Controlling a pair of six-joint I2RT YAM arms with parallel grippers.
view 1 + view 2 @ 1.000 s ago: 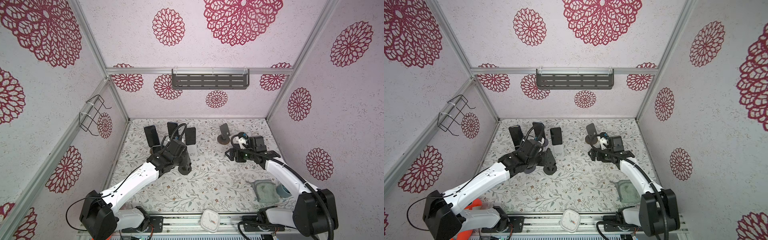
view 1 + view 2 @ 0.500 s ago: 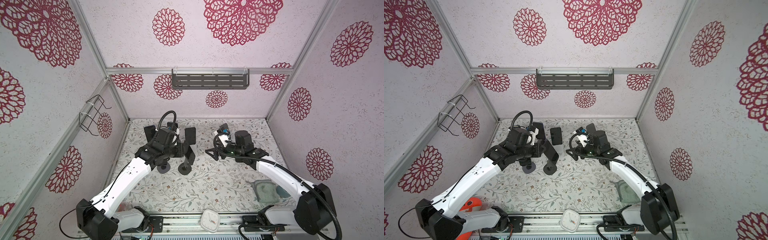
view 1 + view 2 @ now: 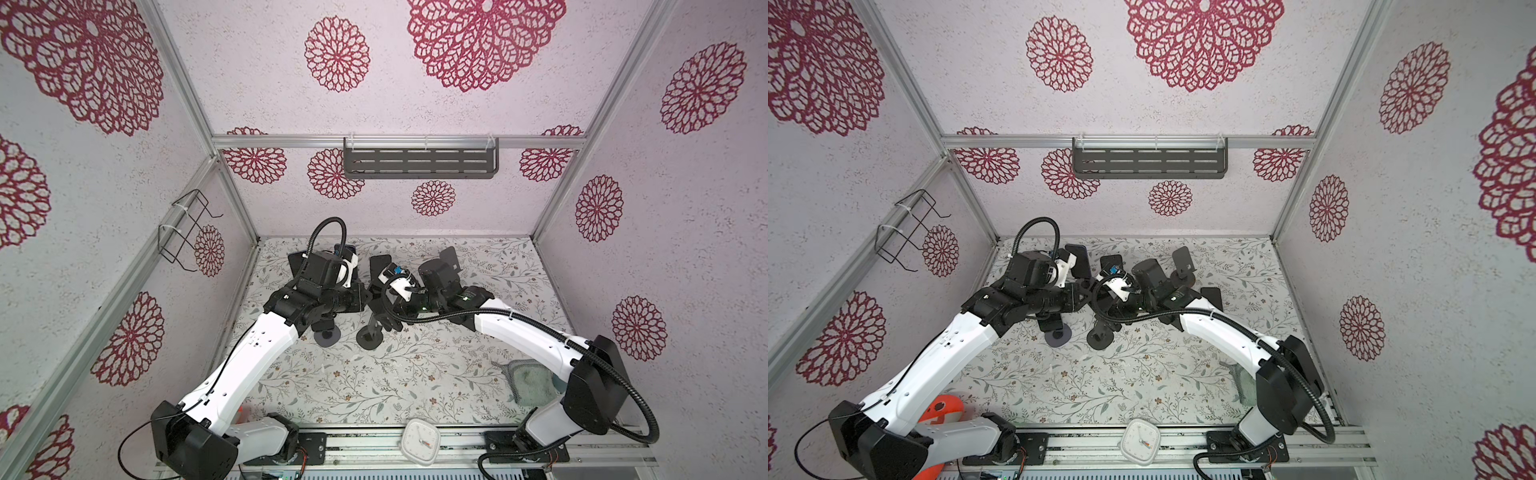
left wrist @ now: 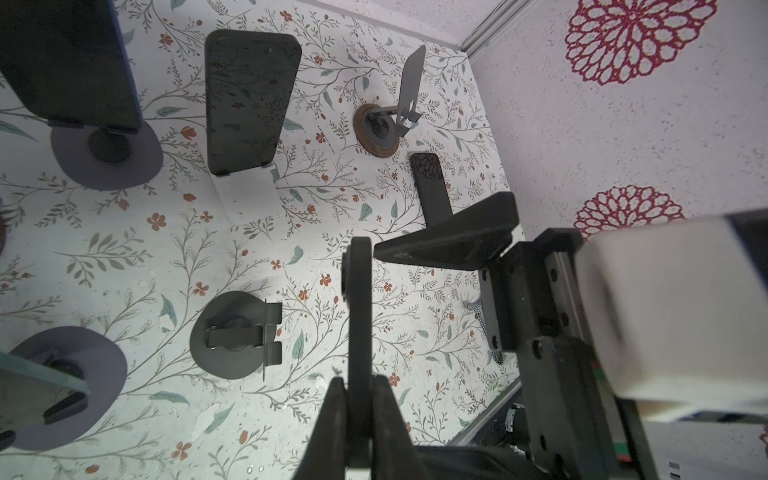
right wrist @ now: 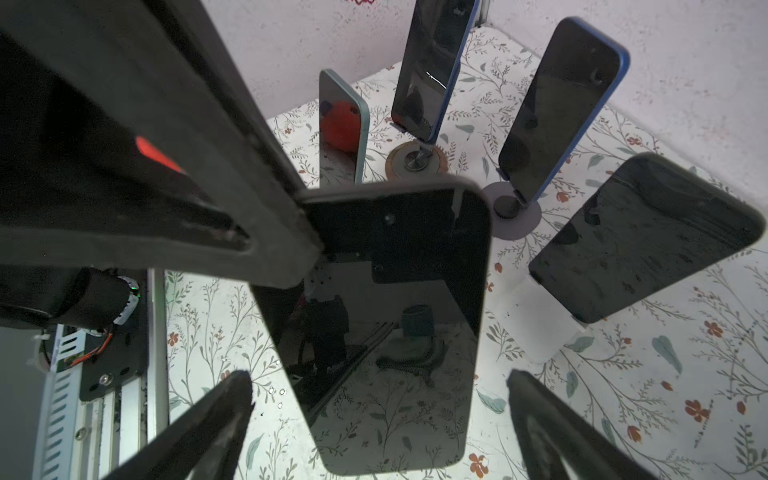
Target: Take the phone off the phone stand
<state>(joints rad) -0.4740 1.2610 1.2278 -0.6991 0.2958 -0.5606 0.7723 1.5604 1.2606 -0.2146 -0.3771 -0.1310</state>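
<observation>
The right gripper (image 5: 380, 380), wide open, is now moved up to the phone (image 4: 359, 291) clamped by the left gripper (image 4: 359, 384); premature release drops it.

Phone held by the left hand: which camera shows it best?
The right wrist view: the phone faces it, dark screen nearly all visible. The left wrist view shows only its thin edge, clamped in the left hand. In both top views it is hard to pick out.

Floral table (image 3: 374, 382), black phone (image 5: 395, 332), dark-grey stand (image 4: 232, 336)
</observation>
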